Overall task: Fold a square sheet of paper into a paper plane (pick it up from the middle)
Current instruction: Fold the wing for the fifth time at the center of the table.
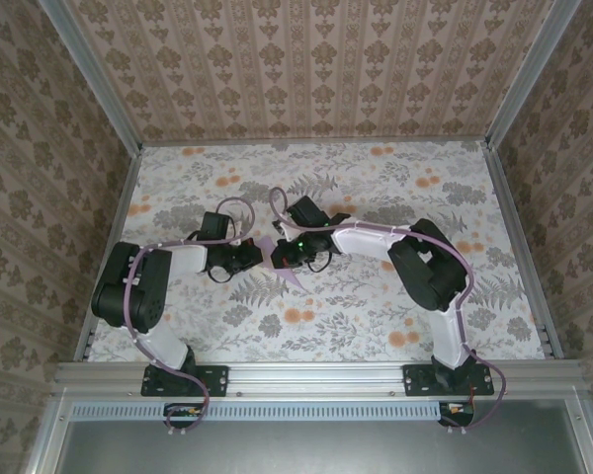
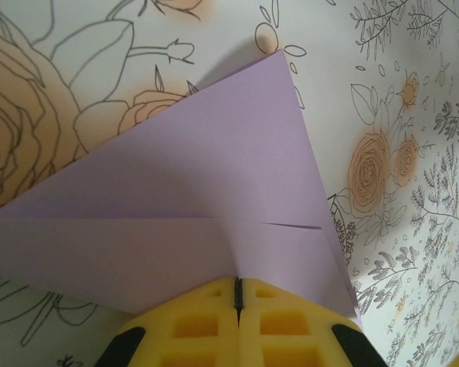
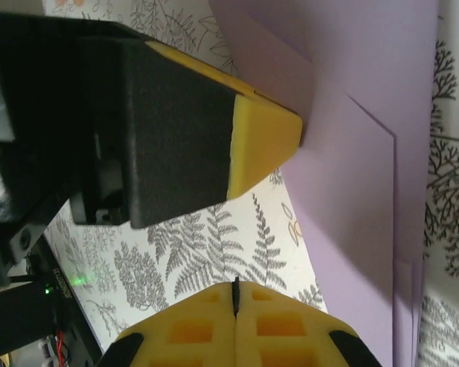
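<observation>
Lilac paper sheet [image 2: 214,168]: partly folded, lying on the table [image 1: 395,197], stretching toward 5 o'clock from the left end effector [image 2: 237,284], which is pinching its near edge. Right end effector [image 3: 236,294]: sitting closed and apparently empty at the sheet's 3 o'clock.

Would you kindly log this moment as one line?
left gripper: shut, tips at folded lilac-purple paper sheet | right gripper: shut, beside it

The creased lilac-purple paper sheet [image 1: 289,276] lies mid-way across the flower-printed tabletop [image 1: 376,197], between the left gripper [image 2: 237,294], touching its left side, and the right gripper [image 3: 236,287], just beside its right.
</observation>
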### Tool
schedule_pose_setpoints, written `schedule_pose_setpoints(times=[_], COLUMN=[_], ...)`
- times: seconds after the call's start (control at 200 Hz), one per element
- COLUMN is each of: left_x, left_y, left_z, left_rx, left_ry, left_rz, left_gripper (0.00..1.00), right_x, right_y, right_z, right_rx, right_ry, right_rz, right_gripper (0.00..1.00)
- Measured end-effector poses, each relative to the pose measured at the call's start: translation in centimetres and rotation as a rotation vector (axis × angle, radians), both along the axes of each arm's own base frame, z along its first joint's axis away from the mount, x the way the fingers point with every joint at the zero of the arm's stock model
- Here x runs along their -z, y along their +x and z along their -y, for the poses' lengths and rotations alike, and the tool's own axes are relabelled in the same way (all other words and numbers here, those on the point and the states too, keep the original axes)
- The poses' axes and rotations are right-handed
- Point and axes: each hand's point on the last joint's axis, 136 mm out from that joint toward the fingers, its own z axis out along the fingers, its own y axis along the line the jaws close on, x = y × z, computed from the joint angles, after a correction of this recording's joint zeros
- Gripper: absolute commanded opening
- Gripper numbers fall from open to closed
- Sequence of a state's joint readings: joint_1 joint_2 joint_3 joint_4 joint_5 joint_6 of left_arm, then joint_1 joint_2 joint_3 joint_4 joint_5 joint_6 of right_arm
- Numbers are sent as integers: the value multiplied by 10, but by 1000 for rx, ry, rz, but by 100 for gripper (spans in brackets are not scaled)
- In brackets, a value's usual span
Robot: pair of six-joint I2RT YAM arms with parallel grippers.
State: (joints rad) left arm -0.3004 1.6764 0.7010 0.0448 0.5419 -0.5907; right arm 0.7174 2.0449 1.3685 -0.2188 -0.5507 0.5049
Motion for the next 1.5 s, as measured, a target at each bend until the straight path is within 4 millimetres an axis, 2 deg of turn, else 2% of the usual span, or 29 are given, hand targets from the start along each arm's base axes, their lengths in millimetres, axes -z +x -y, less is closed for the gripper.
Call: schedule_pose_setpoints(times=[0.215,0.43,0.53,0.96,1.02,1.09,1.16,1.25,1.36,1.5], left_x=[0,2,2,1,0,-2,-7,-21,-49,-71], left_y=[2,3,4,6,5,4,0,-2,0,-3], left_z=[1,0,1,3,4,3,0,-1,2,5], left_rx=[0,-2,-1,4,6,3,-1,-17,-27,-58], left_ry=[3,12,13,10,16,42,70,102,154,255], left_rz=[-9,-26,-33,-45,-47,-51,-54,-45,4,29], left_gripper=[0,0,0,0,7,19,31,47,69,82], right_x=[29,42,42,41,36,24,7,-12,-26,-36], right_y=[-4,-11,-16,-67,-68,-62,-53,-39,-19,-1], right_z=[9,19,28,91,94,96,99,106,123,156], right_rx=[5,-2,1,25,31,48,80,124,211,327], right_ry=[-81,-116,-112,-128,-129,-123,-116,-118,-147,-166], right_rz=[-54,-68,-62,-87,-75,-31,29,114,187,220], right_gripper=[0,0,0,0,0,9,30,49,63,79])
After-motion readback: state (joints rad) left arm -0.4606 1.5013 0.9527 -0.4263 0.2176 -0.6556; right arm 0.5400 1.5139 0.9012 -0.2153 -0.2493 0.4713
